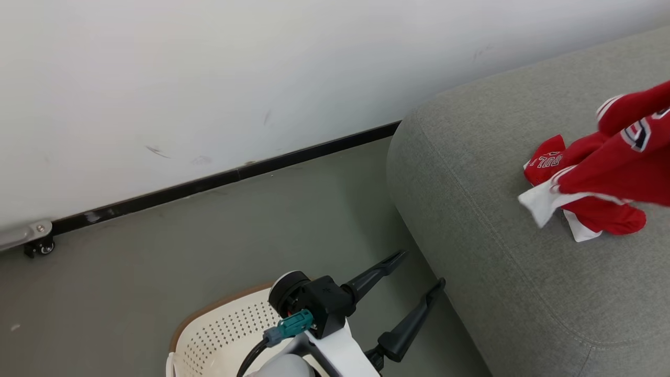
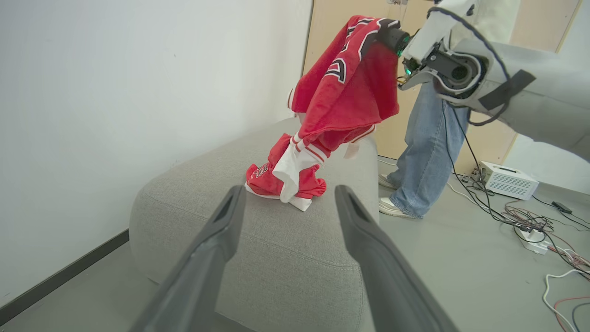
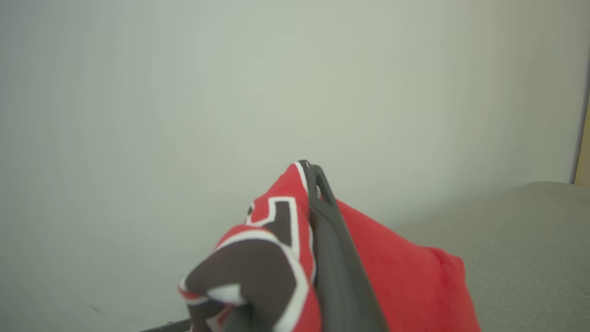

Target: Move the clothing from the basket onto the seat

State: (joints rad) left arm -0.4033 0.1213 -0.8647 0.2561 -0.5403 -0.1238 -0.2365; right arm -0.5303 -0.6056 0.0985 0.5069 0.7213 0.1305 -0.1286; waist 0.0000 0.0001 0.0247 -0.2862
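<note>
At the bottom middle of the head view, the left gripper (image 1: 423, 269) reaches up and to the right over the grey floor (image 1: 293, 220), its two dark fingers (image 1: 374, 275) spread apart and grasping nothing. Just beneath its forearm, at the lower left of that frame, sits the basket (image 1: 220, 330), of which a cream perforated wall and a strip of brown rim show; its inside is mostly hidden by the arm. Beyond the fingertips, filling the right of the frame, stands the seat (image 1: 497, 262), grey fabric with a rounded corner and a stitched seam. The clothing (image 1: 612, 178) is at the right edge of the head view, partly on the seat and partly in the air: a red piece with white lettering lies bunched on the cushion, and a larger red piece with black-and-white lettering hangs above it, its white cuff drooping down onto the heap. The right gripper (image 3: 309, 175) has its fingers clenched on the top of that hanging piece, fabric folded over one finger in its wrist view. Farther back, along the upper left of the head view, runs a pale wall (image 1: 209, 78) with a black baseboard (image 1: 235, 175). At the right of the left wrist view, past the seat, a person (image 2: 428, 152) in blue jeans stands near a white box (image 2: 507, 180) and loose cables (image 2: 530, 216).
</note>
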